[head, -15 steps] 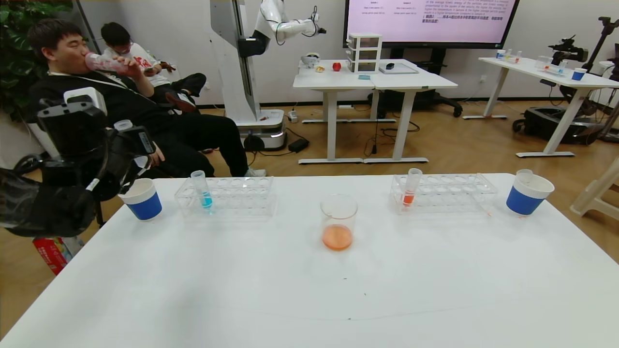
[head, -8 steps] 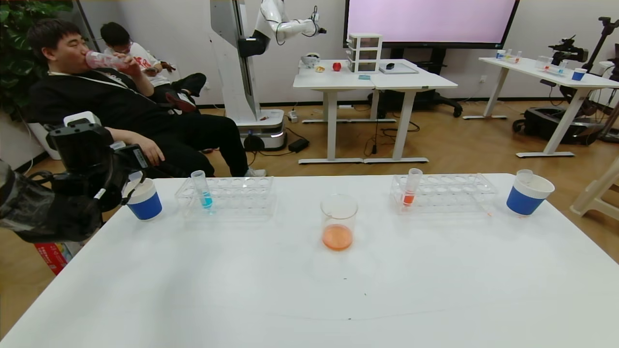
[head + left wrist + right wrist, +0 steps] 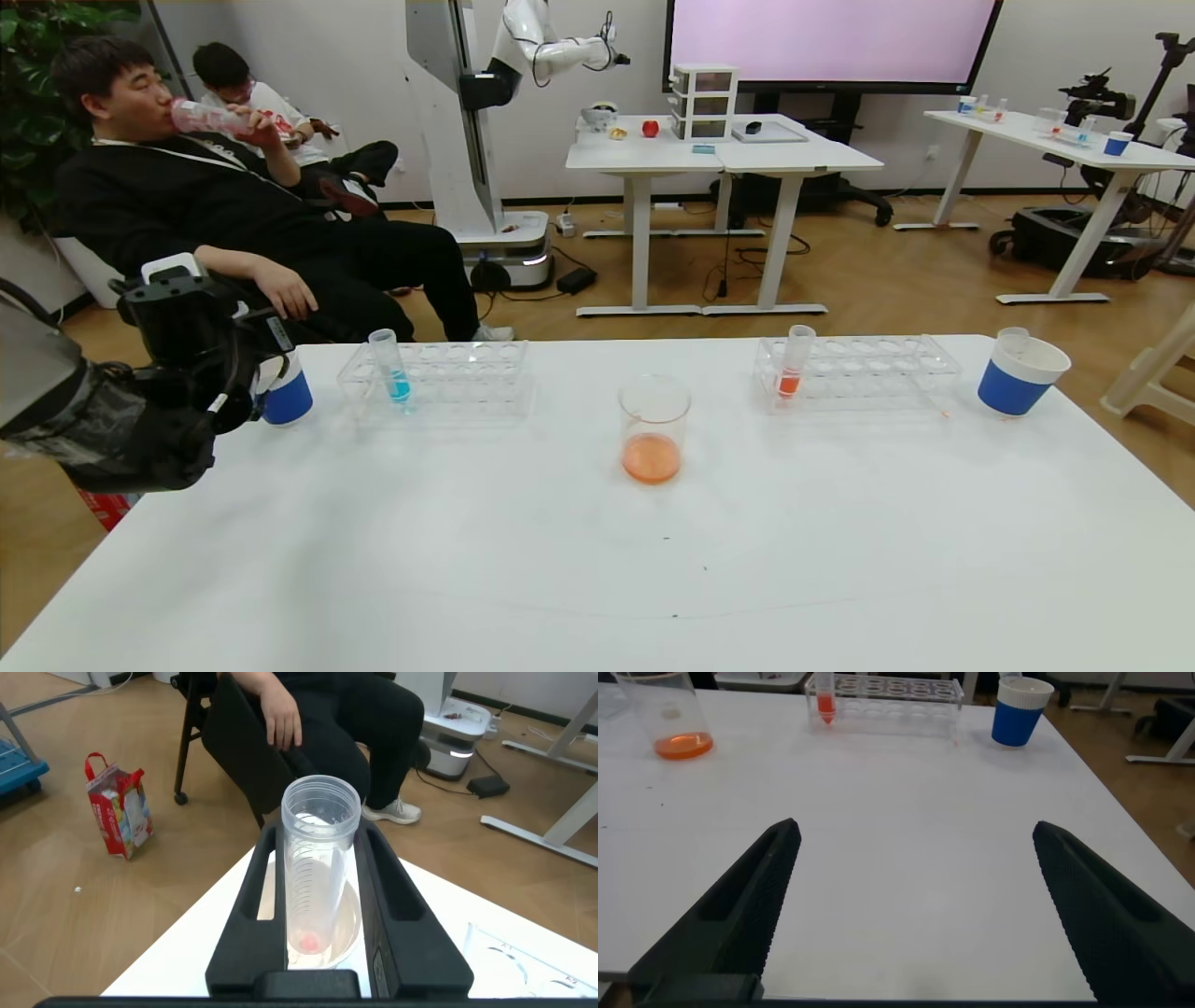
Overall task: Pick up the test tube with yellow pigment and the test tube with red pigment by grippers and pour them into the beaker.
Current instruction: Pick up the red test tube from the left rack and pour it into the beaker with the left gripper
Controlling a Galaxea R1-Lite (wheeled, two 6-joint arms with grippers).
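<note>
Head view
Left end effector: at the tabletop's far left corner, directly over a blue-and-white paper cup, hiding part of it.
Beaker: upright mid-tabletop, between the two racks and nearer the robot, with orange liquid at the bottom.
Left rack: clear, holding one upright tube with blue liquid at its left end.
Right rack: clear, with the test tube with red pigment upright at its left end.
Right paper cup: just beyond the right rack, near the tabletop's right edge; a small clear tube end shows at its rim.
Tabletop: white.
Right arm: not visible here.

Left wrist view
Left end effector: fingers closed against both sides of a clear graduated tube, gripping it upright.
Held tube: looks drained, with only a pinkish-red trace at the bottom; whether it is the test tube with yellow pigment cannot be told.
Below it: the white inside of the paper cup, into which the tube's lower end points.

Right wrist view
Right end effector: fingers spread wide apart, nothing between them, low over the bare near-right part of the tabletop.
Beyond it: beaker, right rack with the test tube with red pigment, and the right paper cup.
</note>
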